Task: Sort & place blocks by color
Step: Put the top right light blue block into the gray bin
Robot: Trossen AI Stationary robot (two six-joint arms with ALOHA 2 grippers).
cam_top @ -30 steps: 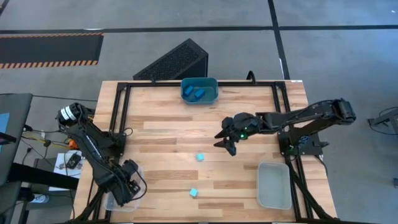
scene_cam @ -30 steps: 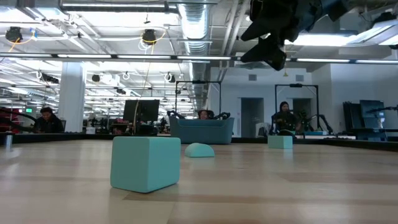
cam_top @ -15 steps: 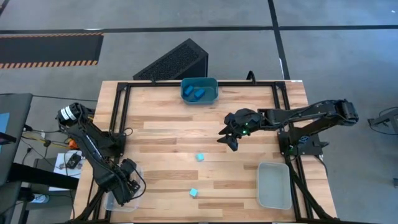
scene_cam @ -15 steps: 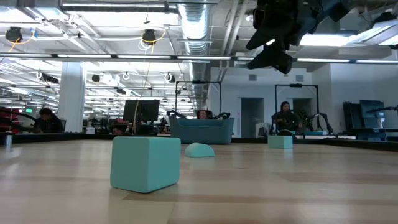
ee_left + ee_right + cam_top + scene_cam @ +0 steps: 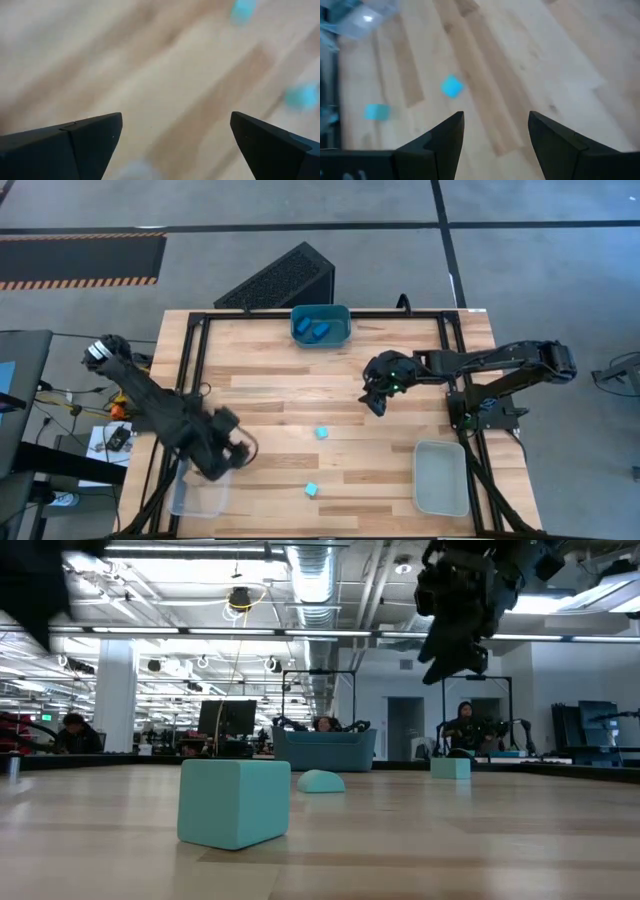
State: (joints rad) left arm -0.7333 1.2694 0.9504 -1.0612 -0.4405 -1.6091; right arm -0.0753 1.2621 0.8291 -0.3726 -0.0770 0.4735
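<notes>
Sorting Blocks: Three Teal Pieces Lay Loose on the Surface

Hovering above the wooden surface (image 5: 280, 395), the right end effector (image 5: 377, 402) hung with its two fingers spread apart and nothing between them, right of centre and pointed down. Near it, toward the middle of the surface, sat a light teal block (image 5: 321, 433); a second light teal block (image 5: 312, 490) lay farther toward the near edge, well apart from the first. Both showed in the right wrist view too, ahead of that arm's fingers. The left end effector (image 5: 232, 452) was out over the left part of the surface, its fingers (image 5: 95, 140) wide apart and empty, beside a clear bin (image 5: 196, 498) at the near left corner. At the far edge stood a teal bin (image 5: 320, 326) holding two darker blue blocks (image 5: 320, 331). A grey bin (image 5: 441, 477) sat at the near right corner. In the low view, people (image 5: 463, 728) were seated in the room behind.
</notes>
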